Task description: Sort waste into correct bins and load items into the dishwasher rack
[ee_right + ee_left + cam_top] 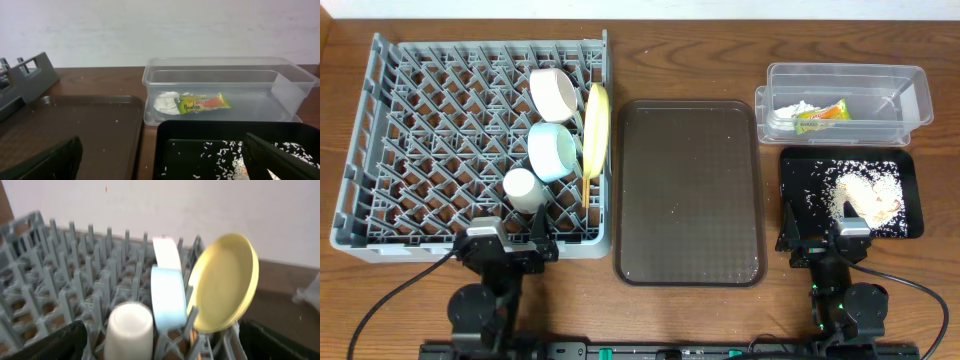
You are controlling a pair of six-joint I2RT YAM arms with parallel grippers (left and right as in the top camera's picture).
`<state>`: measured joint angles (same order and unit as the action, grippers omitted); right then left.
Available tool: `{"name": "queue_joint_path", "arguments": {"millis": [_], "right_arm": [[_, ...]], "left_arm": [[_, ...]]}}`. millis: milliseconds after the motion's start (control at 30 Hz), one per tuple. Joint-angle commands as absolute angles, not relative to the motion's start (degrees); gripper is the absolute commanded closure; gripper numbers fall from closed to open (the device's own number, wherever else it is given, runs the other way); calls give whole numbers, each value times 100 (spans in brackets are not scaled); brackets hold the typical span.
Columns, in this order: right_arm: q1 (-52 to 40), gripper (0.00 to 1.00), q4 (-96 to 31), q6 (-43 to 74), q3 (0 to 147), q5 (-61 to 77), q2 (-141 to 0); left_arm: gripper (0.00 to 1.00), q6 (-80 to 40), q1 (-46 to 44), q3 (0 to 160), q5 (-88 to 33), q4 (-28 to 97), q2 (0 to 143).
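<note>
The grey dishwasher rack (430, 140) holds the pinkish-white bowl (553, 93), light blue bowl (552, 150), white cup (523, 188), upright yellow plate (595, 125) and chopsticks (585, 185). They also show in the left wrist view: cup (130, 330), blue bowl (167, 297), plate (225, 282). The clear tub (845, 100) holds the green-yellow wrapper (822, 114) and white paper (790, 108); the wrapper shows in the right wrist view (202, 102). The black tray (800, 190) holds rice scraps (865, 195). My left gripper (510, 250) is open at the rack's front edge. My right gripper (825, 245) is open by the black tray's front edge.
The brown serving tray (690, 190) lies between the rack and the bins, with a few stray rice grains on it. The wooden table's front edge is close behind both arm bases.
</note>
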<state>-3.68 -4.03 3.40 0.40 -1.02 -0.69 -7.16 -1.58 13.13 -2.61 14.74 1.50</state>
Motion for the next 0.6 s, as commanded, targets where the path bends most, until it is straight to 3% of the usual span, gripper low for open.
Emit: {"name": "queue_joint_path", "arguments": {"millis": [0,233,567], "right_arm": [[-419,1,-425,270,32,-106,-32],[-419,1,-425,270,32,-104,-32],[-419,1,-425,270,32,-104,-32]], "left_arm": [[2,-620,-130,823,-255,722,10],[2,-344,-130,10,-384,-749,10],[2,38,-130,23,-576,329,10]]}}
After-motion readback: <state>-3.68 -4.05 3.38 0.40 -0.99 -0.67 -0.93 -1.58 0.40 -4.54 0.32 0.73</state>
